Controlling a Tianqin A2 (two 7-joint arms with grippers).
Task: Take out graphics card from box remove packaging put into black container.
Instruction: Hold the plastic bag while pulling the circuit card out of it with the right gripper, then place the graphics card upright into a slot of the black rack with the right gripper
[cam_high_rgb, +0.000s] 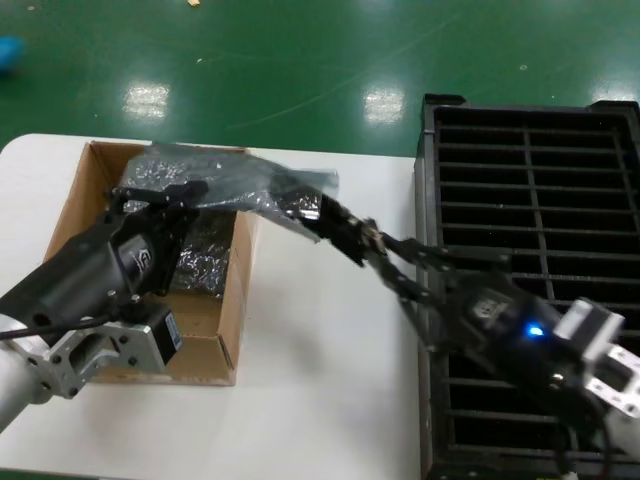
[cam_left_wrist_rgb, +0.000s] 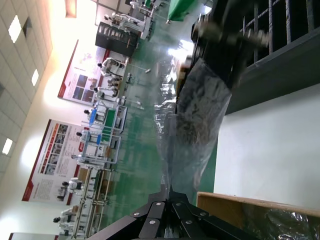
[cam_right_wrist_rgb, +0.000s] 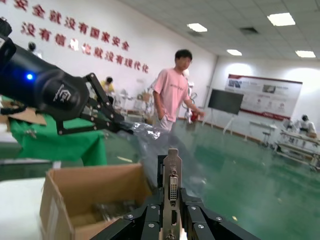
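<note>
Reaching in from the near right corner, across the front slots of the black container (cam_high_rgb: 430, 150), comes the right pincer (cam_high_rgb: 345, 228), pressed together on the graphics card (cam_right_wrist_rgb: 172, 185) at its silver bracket end, with the bracket standing upright between the fingers (cam_right_wrist_rgb: 150, 222) in the right wrist view and its small connector facing the camera. Holds that end in the air above the white worktop (cam_high_rgb: 320, 380), between the box (cam_high_rgb: 240, 290) and the black container, touching neither. Farther in, runs the card's dark body into the packaging (cam_high_rgb: 230, 180); cannot tell how much of the card lies inside the crinkly film. Stretches from the card leftward over the box's far right corner to the left pincer (cam_high_rgb: 185, 192), raised clear of the cardboard. From the near left, above the open box, pinches the far end of the packaging with fingertips (cam_left_wrist_rgb: 169, 192) closed on the film. Below that arm, inside the box, shows more shiny crinkled bags (cam_high_rgb: 205, 255). On the right, sits the black container along the worktop's edge, its ribbed slots running back toward the green floor (cam_high_rgb: 300, 60). Beyond, in the right wrist view, stands a person in a pink shirt (cam_right_wrist_rgb: 172, 95).
</note>
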